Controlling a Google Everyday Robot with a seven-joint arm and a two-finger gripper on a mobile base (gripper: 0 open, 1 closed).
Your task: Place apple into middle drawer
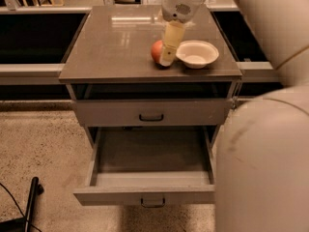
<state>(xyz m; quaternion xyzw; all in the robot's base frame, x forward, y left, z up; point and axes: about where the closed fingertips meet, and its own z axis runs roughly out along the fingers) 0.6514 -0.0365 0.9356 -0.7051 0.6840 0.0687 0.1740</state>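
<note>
The gripper (pixel 167 52) is hanging in the upper middle of the frame, reaching down from the arm (pixel 263 168) whose pale bulk is filling the right side. It is above the apple (pixel 156 51), with its cream tip covering the fruit's right half. Whether it is closed on the apple, I cannot tell. Judging from this, the pick-up is the step in hand.

The apple is resting on the cabinet top (pixel 116 47), just left of the cream-white bowl (pixel 196 54), near it, though the gripper is hiding any gap. That closeness is probably why the gripper is coming in from above, not from the side.

Below, in the lower middle, the middle drawer (pixel 152 153) is standing pulled out, its grey floor bare and ready to receive the fruit. The upper drawer front (pixel 151 111) above it is shut, so the apple will likely need carrying forward past the cabinet edge before going down.

The cabinet top is looking smooth, grey-brown and glossy, catching light near its back edge. The speckled floor (pixel 43 144) is spreading at the left, with 1 black stand (pixel 31 197) in the lower left corner.
</note>
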